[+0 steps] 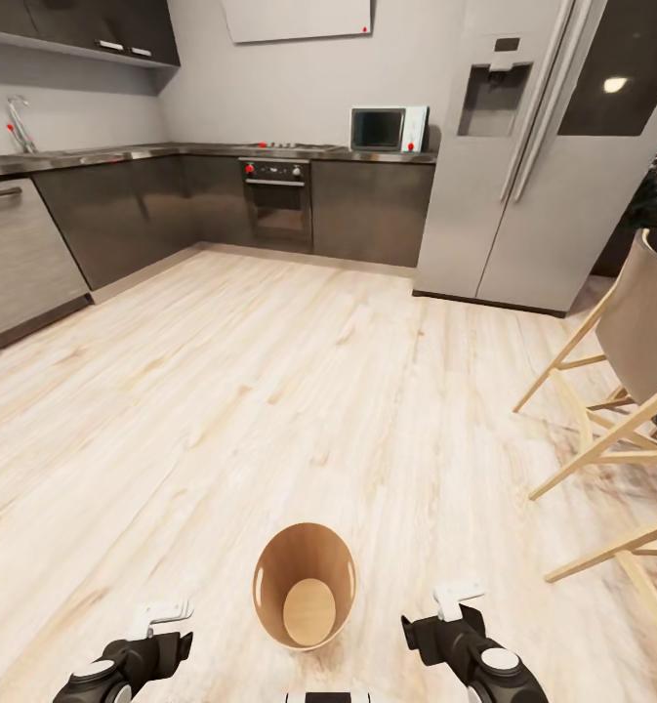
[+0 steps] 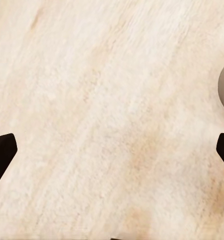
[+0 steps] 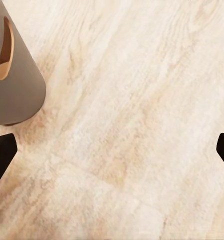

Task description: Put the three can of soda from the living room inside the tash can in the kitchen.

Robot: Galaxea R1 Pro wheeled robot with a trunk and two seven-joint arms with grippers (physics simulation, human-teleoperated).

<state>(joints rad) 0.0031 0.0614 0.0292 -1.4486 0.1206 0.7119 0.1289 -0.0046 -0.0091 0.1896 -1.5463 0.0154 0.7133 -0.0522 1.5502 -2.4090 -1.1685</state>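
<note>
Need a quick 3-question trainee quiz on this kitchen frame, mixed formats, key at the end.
1. True or false: the round light-brown wooden bin standing on the pale wood floor has an orange soda can inside it.
2. Multiple choice: the bin sits A) beside the steel double-door fridge, B) between the left end effector and the right end effector, C) under the black built-in oven.
3. Fill in: in both wrist views the fingertips sit wide apart, so both end effectors are ____.

Key: 1 false, the brown inside is bare; 2 B; 3 open.
</note>
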